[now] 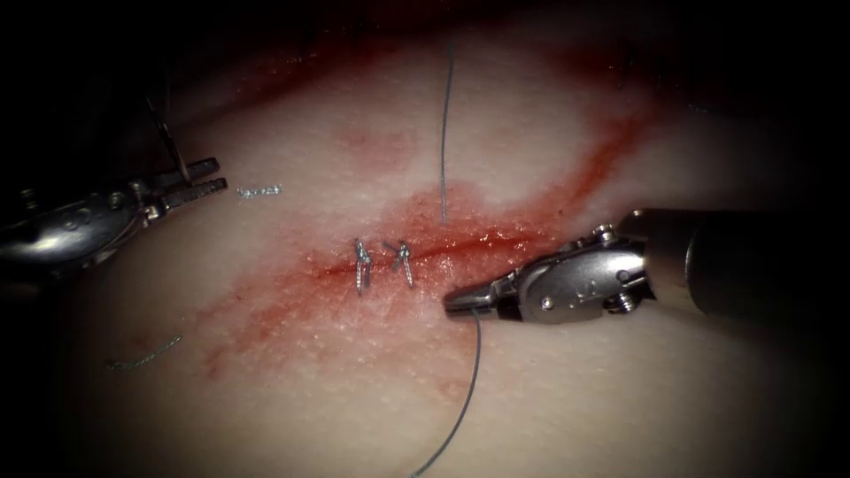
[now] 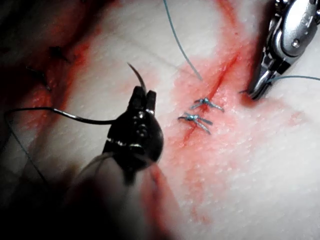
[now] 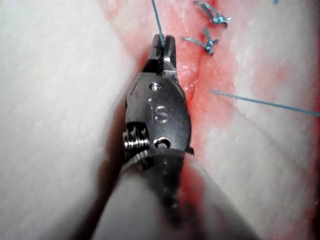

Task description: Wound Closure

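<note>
My left tool (image 1: 208, 177) hovers over the tissue (image 1: 549, 398) well to the left of the cut (image 1: 469, 241), jaws shut on the curved needle (image 1: 166, 137). The needle is clear of the tissue; a short curved stretch with a pointed end (image 2: 135, 74) sticks out past the jaws (image 2: 144, 94). Dark thread (image 2: 65, 114) trails away from that tool. My right tool (image 1: 453, 304) sits just below the cut, jaws shut on the thread (image 1: 474, 372), which runs toward the near edge. In its own wrist view the jaws (image 3: 164, 42) pinch that strand (image 3: 157, 20). Another strand (image 1: 444, 133) rises from the cut.
Two tied stitches (image 1: 361, 265) (image 1: 405, 261) cross the left part of the cut, with red fluid (image 1: 283, 292) smeared around them. Cut ends of thread lie at left (image 1: 258, 190) and lower left (image 1: 142, 357). My right tool's shaft (image 1: 744, 261) enters from the right.
</note>
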`<state>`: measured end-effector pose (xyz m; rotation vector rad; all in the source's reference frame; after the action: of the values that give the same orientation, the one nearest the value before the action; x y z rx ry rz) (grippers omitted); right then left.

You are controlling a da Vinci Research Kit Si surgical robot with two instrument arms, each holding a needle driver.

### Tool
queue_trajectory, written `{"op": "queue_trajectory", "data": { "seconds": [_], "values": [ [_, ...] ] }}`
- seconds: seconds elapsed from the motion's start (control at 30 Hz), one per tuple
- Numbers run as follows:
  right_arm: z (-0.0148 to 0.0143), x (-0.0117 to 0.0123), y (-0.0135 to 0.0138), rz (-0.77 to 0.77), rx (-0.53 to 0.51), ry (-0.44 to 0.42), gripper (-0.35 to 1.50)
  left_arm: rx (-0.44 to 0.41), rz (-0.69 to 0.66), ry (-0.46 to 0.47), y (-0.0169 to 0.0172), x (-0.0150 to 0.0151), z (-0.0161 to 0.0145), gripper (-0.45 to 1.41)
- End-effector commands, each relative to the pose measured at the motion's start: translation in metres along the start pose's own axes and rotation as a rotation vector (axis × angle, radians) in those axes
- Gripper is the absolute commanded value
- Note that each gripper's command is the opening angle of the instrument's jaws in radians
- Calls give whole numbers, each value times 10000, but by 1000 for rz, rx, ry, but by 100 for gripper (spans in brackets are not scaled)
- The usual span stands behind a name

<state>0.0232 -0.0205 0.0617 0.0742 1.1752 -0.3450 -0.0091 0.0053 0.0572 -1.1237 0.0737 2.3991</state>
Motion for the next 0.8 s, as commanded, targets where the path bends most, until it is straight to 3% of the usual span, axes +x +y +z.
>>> {"op": "queue_trajectory", "data": {
  "seconds": [0.03,0.3,0.63,0.67,0.73,0.77,0.8],
  "values": [
    [11,7,-6,-8,32,21,-35,-1,0,1,2,-2,8,-38],
    [18,38,-24,-28,135,57,-35,-3,0,2,3,-2,8,-38],
    [18,48,-29,2,205,77,-35,-3,-1,2,3,-2,8,-40],
    [16,47,-27,1,192,67,-3,-3,-1,1,3,-2,8,-40],
    [6,45,-18,13,126,13,93,-3,-1,1,3,-2,7,-38],
    [1,44,-13,25,107,-3,115,-3,-1,1,3,-2,7,-38],
    [-6,42,-8,31,99,-13,125,-3,-1,1,3,-2,7,-38]
  ]
}}
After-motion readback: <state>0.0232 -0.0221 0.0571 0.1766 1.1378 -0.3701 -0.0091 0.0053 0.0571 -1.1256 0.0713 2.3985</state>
